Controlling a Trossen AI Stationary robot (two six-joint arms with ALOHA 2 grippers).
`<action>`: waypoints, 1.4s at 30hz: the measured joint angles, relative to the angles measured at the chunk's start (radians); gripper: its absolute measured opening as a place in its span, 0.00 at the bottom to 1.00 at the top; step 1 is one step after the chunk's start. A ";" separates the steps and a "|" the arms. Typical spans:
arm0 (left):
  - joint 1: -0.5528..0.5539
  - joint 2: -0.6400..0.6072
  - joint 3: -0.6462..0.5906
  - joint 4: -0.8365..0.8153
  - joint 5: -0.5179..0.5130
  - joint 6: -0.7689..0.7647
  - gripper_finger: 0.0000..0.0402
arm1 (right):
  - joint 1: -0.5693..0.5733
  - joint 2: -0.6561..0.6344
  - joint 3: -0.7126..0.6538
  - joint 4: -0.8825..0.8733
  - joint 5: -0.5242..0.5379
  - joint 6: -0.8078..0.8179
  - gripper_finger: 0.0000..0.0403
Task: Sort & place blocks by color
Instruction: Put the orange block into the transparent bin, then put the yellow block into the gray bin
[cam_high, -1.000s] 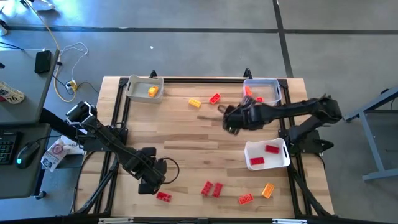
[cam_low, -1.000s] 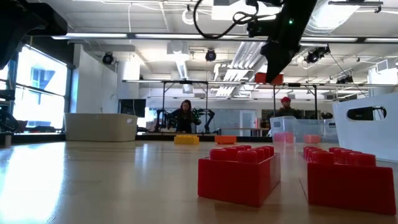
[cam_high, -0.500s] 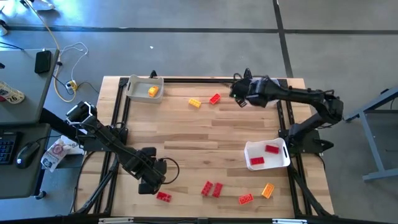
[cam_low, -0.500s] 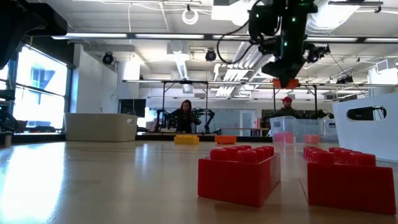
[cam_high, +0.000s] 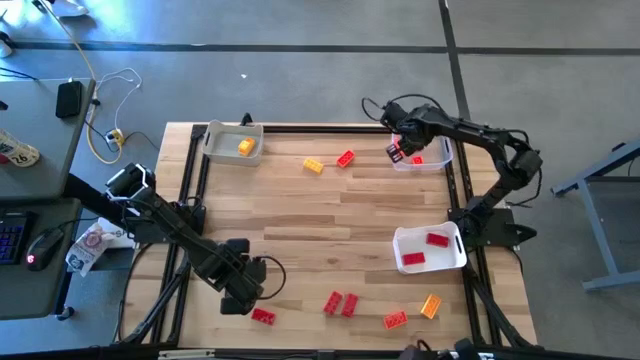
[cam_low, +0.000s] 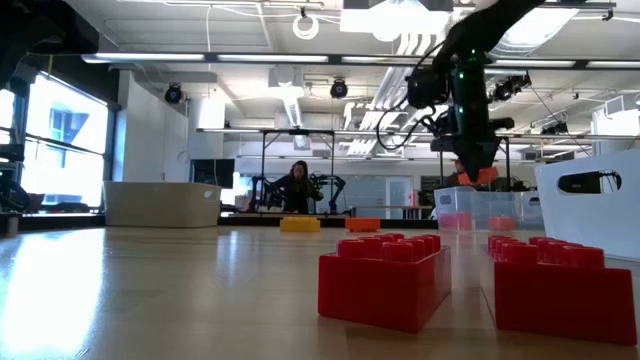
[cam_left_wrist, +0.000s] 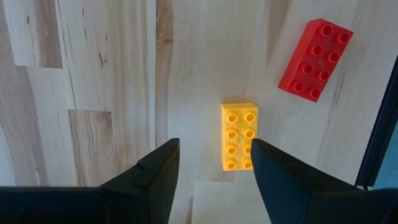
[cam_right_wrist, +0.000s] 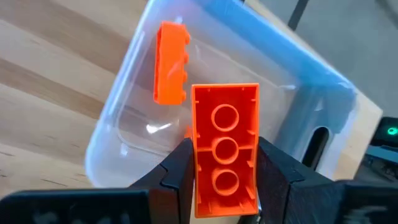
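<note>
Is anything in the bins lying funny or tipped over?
Yes. In the clear bin at the table's far right corner, one orange block stands on its edge against the wall. The right end effector holds another orange-red block above it.

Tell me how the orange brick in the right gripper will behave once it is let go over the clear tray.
The orange brick is hollow, so probably light and stiff. Clamped level and upside down in the right gripper above the clear tray, it will likely drop in and perhaps bounce. Its flat faces should stop it rolling.

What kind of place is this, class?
Probably a robotics lab or workshop: a robot arm over a wooden table, a desk with keyboard, and people at benches behind.
</note>
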 joint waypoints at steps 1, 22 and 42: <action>-0.003 0.000 0.000 0.000 0.000 -0.007 0.46 | -0.013 0.013 0.000 0.006 -0.011 -0.010 0.26; -0.142 0.000 0.000 0.000 0.000 -0.241 0.46 | -0.085 0.140 0.000 0.074 -0.101 -0.109 0.47; -0.255 0.000 -0.028 0.101 -0.015 -0.434 0.46 | -0.073 0.094 -0.001 -0.020 -0.053 -0.101 0.49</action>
